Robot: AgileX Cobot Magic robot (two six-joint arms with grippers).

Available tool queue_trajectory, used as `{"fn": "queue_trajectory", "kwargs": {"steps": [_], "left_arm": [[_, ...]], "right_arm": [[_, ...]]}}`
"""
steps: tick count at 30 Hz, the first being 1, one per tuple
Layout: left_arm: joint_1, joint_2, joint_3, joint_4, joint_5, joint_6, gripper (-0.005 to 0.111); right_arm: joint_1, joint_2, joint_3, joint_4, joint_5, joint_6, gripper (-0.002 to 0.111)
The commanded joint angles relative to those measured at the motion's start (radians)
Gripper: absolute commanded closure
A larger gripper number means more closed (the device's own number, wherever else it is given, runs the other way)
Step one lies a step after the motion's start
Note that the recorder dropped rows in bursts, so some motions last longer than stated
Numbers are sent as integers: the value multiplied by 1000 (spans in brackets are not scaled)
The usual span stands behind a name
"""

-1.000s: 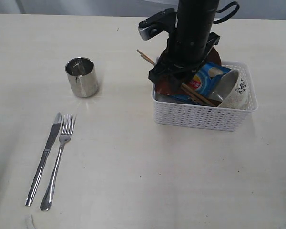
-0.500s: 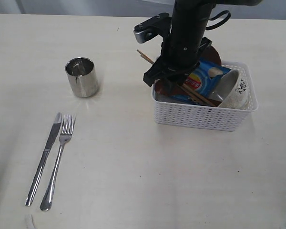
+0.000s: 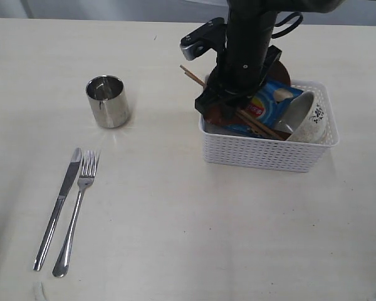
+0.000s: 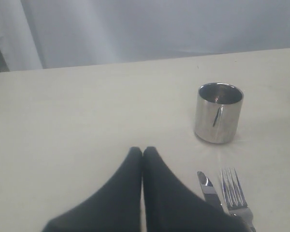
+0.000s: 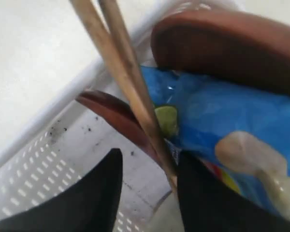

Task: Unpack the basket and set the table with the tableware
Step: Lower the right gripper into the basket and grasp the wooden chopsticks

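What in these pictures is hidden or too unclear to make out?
Plate: exterior view, mostly behind the arm and chip bag.
Right tool: exterior view, tips hidden by its arm.
Knife and fork: left wrist view, handles cut off by the edge.

Cup [image 3: 106, 100], knife [image 3: 59, 200] and fork [image 3: 78, 207] are polished steel; basket [image 3: 263, 150] matt perforated plastic; chopsticks [image 3: 189, 73] bare wood; bag [image 3: 269, 103] glossy.

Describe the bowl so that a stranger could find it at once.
Find the white lattice basket, the largest thing on the table. The bowl lies tilted at its right end in the exterior view, beside the blue chip bag; only it is white with dark speckles.
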Motion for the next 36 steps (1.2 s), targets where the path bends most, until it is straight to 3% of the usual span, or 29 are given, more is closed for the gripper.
{"fn": "queue_trajectory", "kwargs": {"steps": [1, 16, 18, 22, 36], "left_arm": [[-6, -2, 2, -2, -8, -4, 107], [-6, -2, 2, -2, -8, -4, 107], [-6, -2, 2, -2, -8, -4, 107], [-6, -2, 2, -2, -8, -4, 107], [-6, -2, 2, -2, -8, -4, 107]], "right_arm": [[-7, 22, 2, -20, -2, 3, 72], [-7, 49, 2, -69, 5, -4, 73], [-7, 49, 2, -70, 7, -4, 81], [-7, 49, 2, -70, 13, -13, 108], [-7, -28, 2, -79, 28, -23, 109]]}}
